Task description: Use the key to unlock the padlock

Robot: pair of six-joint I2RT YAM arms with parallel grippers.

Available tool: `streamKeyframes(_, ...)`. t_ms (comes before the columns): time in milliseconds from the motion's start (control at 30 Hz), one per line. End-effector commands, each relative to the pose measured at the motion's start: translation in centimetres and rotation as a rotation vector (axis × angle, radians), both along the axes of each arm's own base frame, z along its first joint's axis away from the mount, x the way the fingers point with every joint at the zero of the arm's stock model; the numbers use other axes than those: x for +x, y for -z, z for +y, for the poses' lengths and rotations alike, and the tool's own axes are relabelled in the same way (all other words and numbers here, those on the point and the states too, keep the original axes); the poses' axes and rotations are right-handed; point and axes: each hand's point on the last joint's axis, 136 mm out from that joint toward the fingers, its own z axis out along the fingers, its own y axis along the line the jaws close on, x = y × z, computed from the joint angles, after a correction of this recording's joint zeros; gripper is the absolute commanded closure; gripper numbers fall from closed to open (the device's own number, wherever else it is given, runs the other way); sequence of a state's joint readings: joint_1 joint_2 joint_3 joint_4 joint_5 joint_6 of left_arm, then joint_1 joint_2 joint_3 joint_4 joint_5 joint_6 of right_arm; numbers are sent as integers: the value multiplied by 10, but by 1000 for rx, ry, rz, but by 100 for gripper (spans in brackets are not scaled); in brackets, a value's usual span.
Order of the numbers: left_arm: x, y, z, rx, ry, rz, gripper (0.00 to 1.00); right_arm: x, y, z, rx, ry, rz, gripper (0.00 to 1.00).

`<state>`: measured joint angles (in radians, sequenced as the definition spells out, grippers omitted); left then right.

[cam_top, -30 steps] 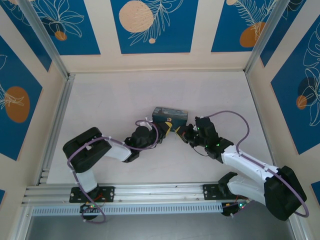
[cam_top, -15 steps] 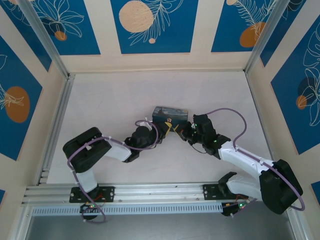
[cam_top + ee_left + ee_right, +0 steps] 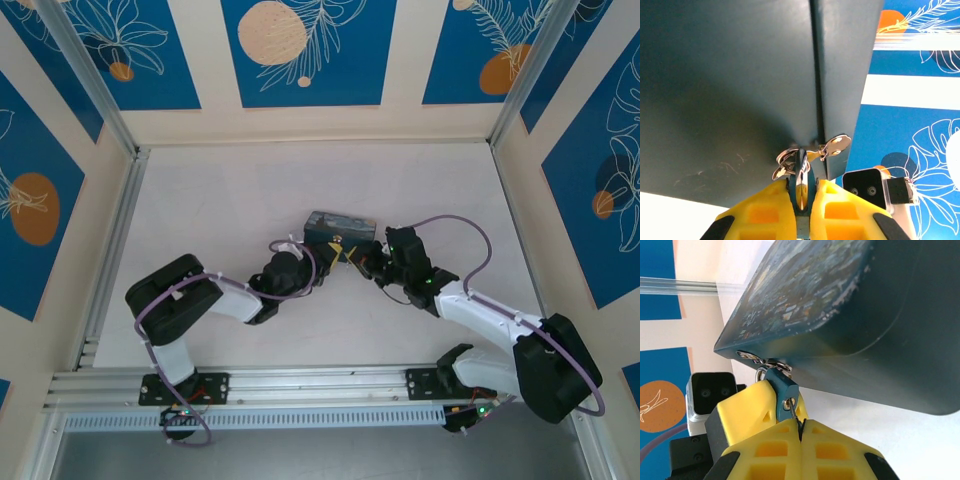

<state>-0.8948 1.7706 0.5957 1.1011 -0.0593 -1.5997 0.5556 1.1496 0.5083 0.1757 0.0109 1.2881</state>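
Two grips sat at the tin's (image 3: 340, 227) 6 o'clock edge: the left end effector (image 3: 801, 189) clamped on the padlock (image 3: 780, 384), the right end effector (image 3: 801, 429) pinching the key (image 3: 791, 412) at its keyhole, where an off-axis twist could bend or slip it.

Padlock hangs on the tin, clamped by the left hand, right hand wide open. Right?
Not quite. The right hand is shut on the key at the padlock, per the right wrist view. The left hand does clamp the padlock on the tin.

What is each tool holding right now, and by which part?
Left tool clamps the padlock by its body; right tool pinches the key by its outer end.
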Motion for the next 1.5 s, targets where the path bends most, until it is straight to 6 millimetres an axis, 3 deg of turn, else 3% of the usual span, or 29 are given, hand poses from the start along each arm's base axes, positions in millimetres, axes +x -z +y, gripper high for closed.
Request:
streamKeyframes(0,-7,-21,-13,-75,53,-27,100,12,-23,4,64,3,-120,100)
streamKeyframes(500,-12,-50,-26,-181,93,-57,100,7,-11,-6,173,72,-70,100)
streamKeyframes(867,-18,-48,-32,-173,119,-56,100,17,-31,1,291,92,-48,100)
streamKeyframes(1267,-22,-38,-35,-148,138,-33,100,25,-48,9,107,-25,-150,100)
streamKeyframes(1467,-23,-33,-39,-138,145,-25,100,32,-48,12,129,-30,-137,100)
